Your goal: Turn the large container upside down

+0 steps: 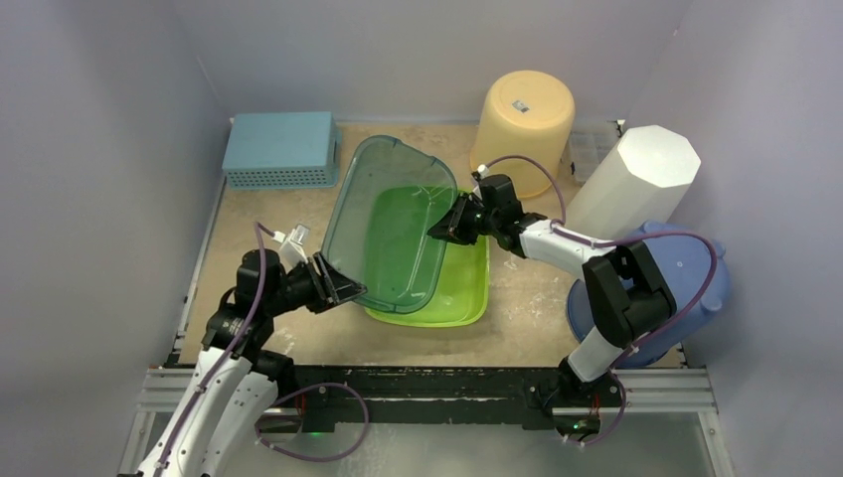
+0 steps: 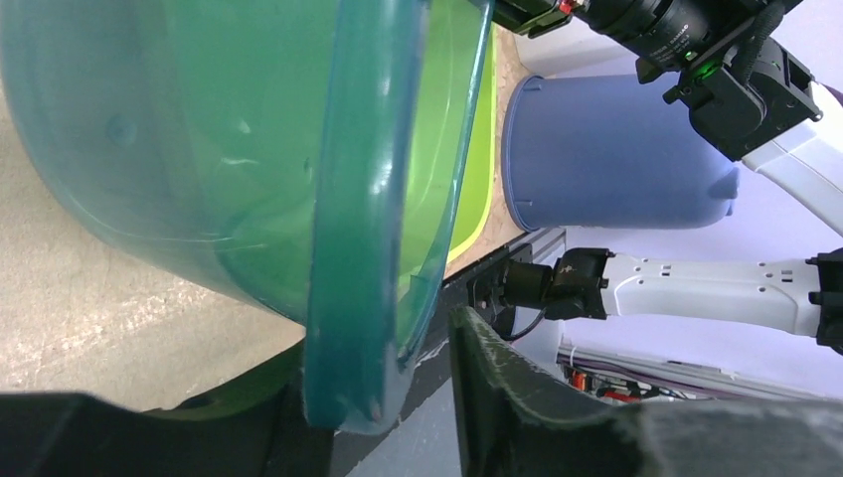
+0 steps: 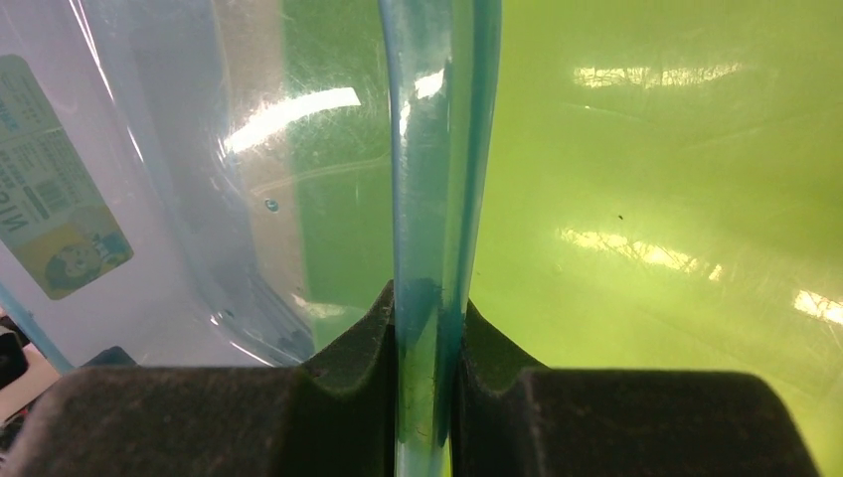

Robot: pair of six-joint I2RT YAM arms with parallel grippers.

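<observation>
The large container [image 1: 383, 204] is a translucent teal tub, tilted up on its side over a lime green tub [image 1: 465, 296] that lies on the table. My right gripper [image 1: 444, 227] is shut on the teal tub's right rim; in the right wrist view both pads [image 3: 363, 343] press that rim [image 3: 432, 199]. My left gripper [image 1: 341, 286] is at the tub's near left corner. In the left wrist view the teal rim [image 2: 363, 248] stands between its jaws [image 2: 383, 397], with a gap to the right finger [image 2: 497, 388], so it is open around the rim.
An upturned orange bucket [image 1: 524, 119] stands at the back. A white octagonal bin [image 1: 641, 179] and a blue bucket [image 1: 691, 288] crowd the right side. A blue basket [image 1: 280, 149] sits at the back left. A small clear box [image 1: 593, 149] is behind the white bin.
</observation>
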